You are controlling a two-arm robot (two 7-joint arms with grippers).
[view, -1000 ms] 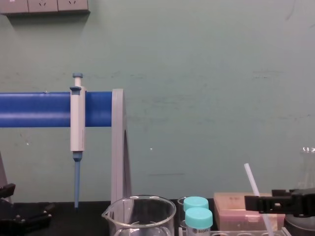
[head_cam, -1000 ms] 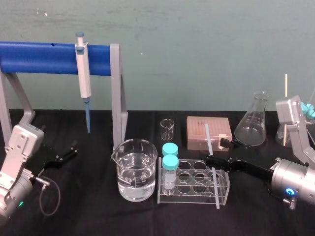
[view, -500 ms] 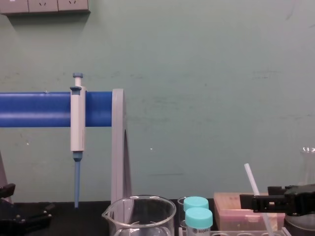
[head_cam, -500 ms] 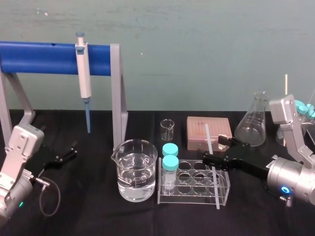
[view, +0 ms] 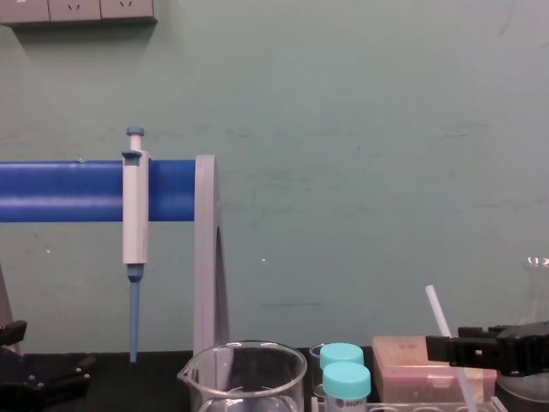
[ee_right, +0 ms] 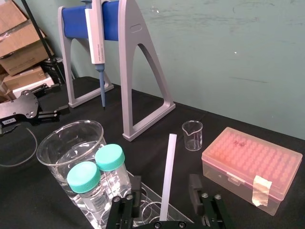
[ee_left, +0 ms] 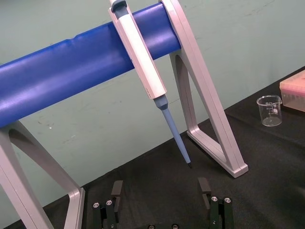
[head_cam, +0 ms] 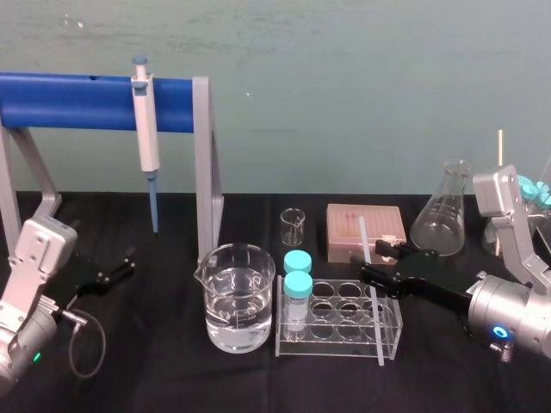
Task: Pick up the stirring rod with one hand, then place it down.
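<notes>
The stirring rod (head_cam: 366,241) is a thin translucent-white stick that leans in the clear tube rack (head_cam: 340,337), its upper end towards the pink box. My right gripper (head_cam: 374,260) reaches in from the right and straddles the rod at mid height. In the right wrist view the rod (ee_right: 168,162) rises between the two fingers (ee_right: 136,187) of the right gripper (ee_right: 165,183), with a gap on each side, so it is open. The chest view shows the rod (view: 437,311) above the dark right gripper (view: 442,349). My left gripper (head_cam: 112,271) rests open at the far left, near the stand.
A water-filled beaker (head_cam: 238,297) and two teal-capped tubes (head_cam: 298,284) stand just left of the rod. A small beaker (head_cam: 293,226), a pink tip box (head_cam: 366,231) and a conical flask (head_cam: 441,215) sit behind. A pipette (head_cam: 146,129) hangs on the blue stand (head_cam: 86,101).
The right gripper's fingers have drawn closer together around the rod, and the arm has shifted slightly. The rod and the left arm have not moved.
</notes>
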